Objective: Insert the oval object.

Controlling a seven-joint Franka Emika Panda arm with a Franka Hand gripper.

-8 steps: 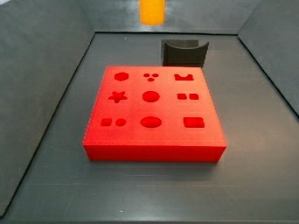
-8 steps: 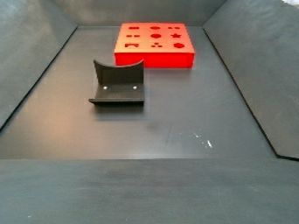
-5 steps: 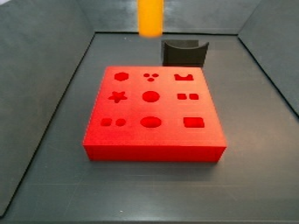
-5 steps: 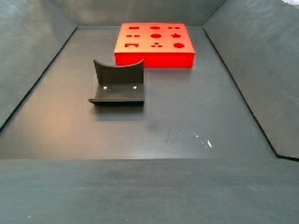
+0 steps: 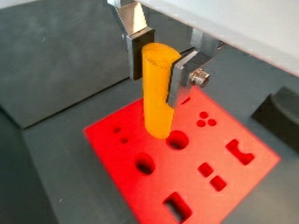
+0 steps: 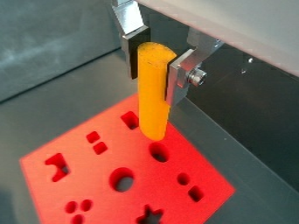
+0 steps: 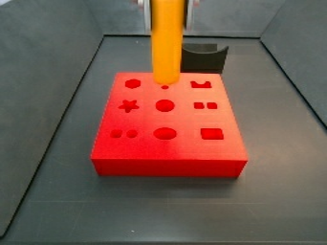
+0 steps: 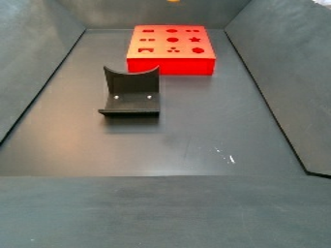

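Gripper (image 5: 162,59) clamps oval object (image 5: 156,92) — side view (image 8: 173,1) shows tip only.

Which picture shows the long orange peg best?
A wrist view shows the oval object best: its whole length hangs between the gripper's fingers above the red block. A side view shows most of it, top cut off. Another side view catches only a sliver.

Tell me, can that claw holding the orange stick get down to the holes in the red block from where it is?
Probably yes. The gripper holds the oval object upright above the red block, tip just over the holes. Nothing lies between them; the fixture stands behind the block.
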